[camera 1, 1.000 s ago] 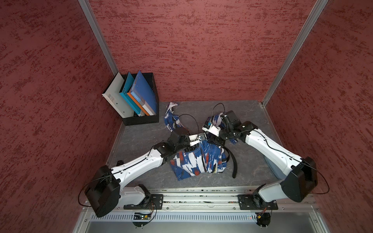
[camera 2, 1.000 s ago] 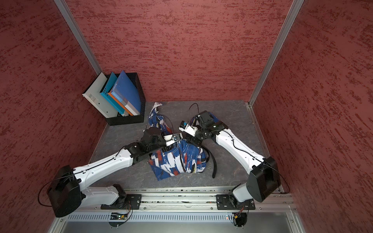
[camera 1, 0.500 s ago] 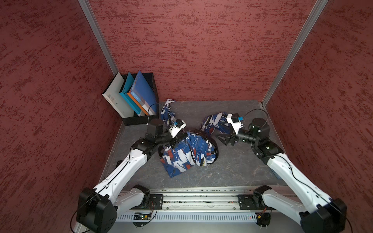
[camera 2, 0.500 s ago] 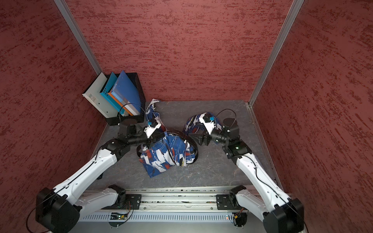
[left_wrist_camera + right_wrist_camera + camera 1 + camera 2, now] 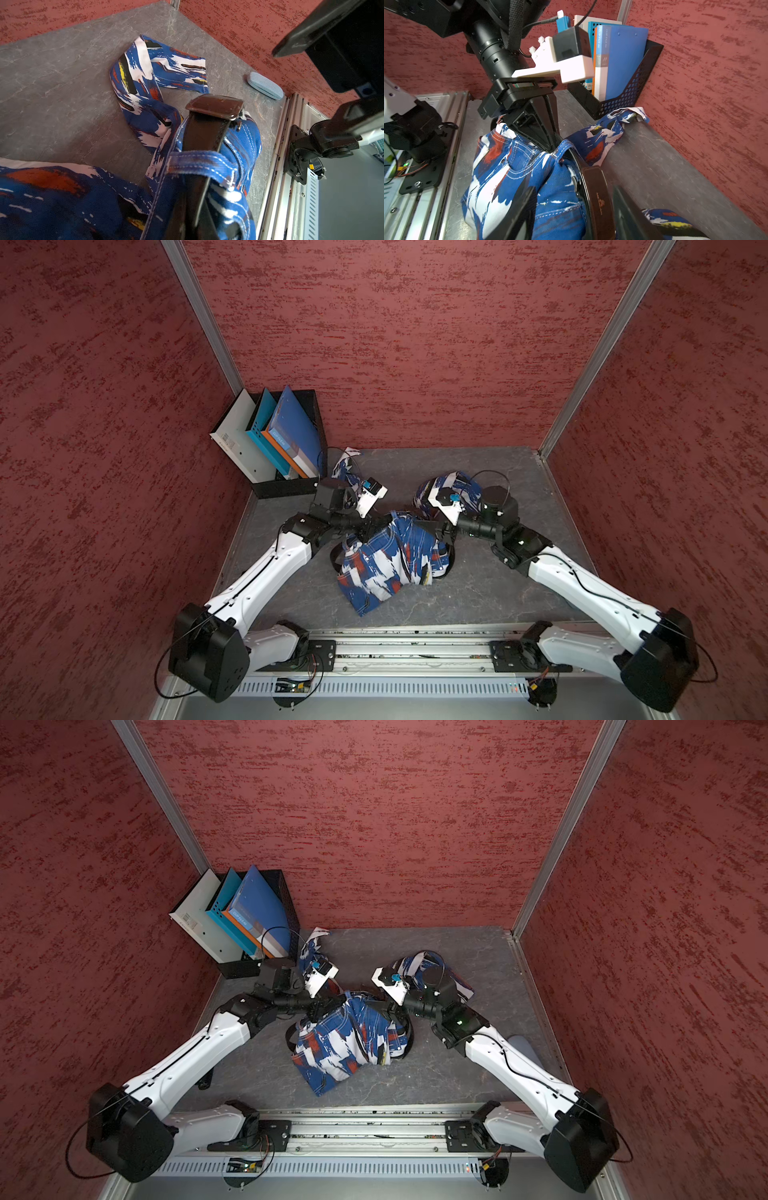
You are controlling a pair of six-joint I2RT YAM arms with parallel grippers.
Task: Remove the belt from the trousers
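Grey slate table (image 5: 498, 489), red walls (image 5: 415, 344) | trousers (image 5: 386, 560) bunched mid-table, belt (image 5: 203, 133) threaded left-right along their waistband (image 5: 517, 145) | left gripper (image 5: 548, 143) clamped on trousers' left end | right gripper (image 5: 574, 188): jaws parted astride the buckle (image 5: 214, 108), I cannot tell if they bite | buckle nearest my right arm

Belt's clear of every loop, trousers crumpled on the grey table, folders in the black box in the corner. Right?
Not quite. The belt is not clear: the left wrist view shows it threaded under a belt loop. The rest holds: trousers crumpled on the grey table, folders in the black box.
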